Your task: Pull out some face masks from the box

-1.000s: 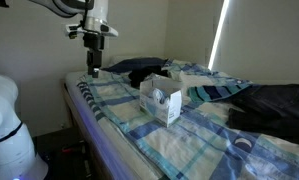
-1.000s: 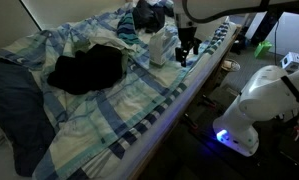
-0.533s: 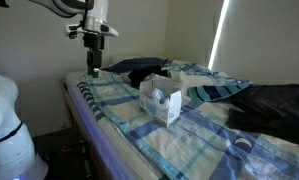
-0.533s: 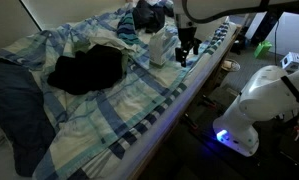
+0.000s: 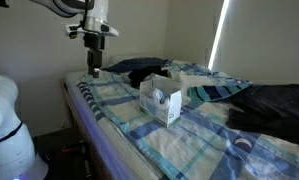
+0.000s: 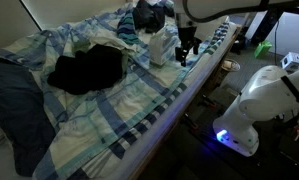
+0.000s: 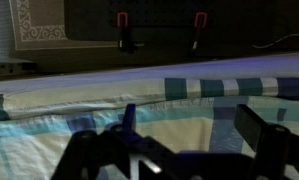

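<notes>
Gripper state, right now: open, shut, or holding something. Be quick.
Gripper: open and empty, standing apart from the box.

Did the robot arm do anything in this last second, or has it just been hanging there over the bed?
Nothing has visibly changed. The robot's black gripper hangs open and empty over the edge of the blue-and-white checked bedsheet, apart from the small white cardboard box, exactly as it did a second ago. The box and the sheet lie where they were.
</notes>
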Available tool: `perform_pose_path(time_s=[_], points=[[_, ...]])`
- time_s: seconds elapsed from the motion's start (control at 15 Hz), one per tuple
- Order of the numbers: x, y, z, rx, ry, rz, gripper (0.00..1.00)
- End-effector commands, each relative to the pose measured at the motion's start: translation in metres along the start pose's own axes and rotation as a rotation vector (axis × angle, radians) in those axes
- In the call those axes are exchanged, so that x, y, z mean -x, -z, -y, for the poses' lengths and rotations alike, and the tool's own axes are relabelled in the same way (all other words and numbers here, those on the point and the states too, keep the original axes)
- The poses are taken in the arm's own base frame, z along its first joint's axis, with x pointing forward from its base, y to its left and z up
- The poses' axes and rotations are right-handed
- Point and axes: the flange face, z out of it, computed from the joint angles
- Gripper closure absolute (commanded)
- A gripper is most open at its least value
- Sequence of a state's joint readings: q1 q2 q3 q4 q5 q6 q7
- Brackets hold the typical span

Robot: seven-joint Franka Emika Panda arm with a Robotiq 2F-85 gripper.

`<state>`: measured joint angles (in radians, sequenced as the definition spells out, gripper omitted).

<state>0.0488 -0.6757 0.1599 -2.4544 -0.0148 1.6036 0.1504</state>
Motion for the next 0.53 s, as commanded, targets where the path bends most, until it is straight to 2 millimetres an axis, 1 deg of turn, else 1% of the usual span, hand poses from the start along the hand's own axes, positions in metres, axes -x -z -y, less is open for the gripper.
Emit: perform_pose_path(time_s=[0.0, 0.2, 0.47], points=[[-0.006, 0.005, -0.014, -0.074, -0.101, -0.03, 0.0], [-0.013, 0.007, -0.028, -0.124, -0.206, -0.048, 0.0], [-0.029, 0.007, -0.054, -0.144, -0.424, -0.095, 0.0]])
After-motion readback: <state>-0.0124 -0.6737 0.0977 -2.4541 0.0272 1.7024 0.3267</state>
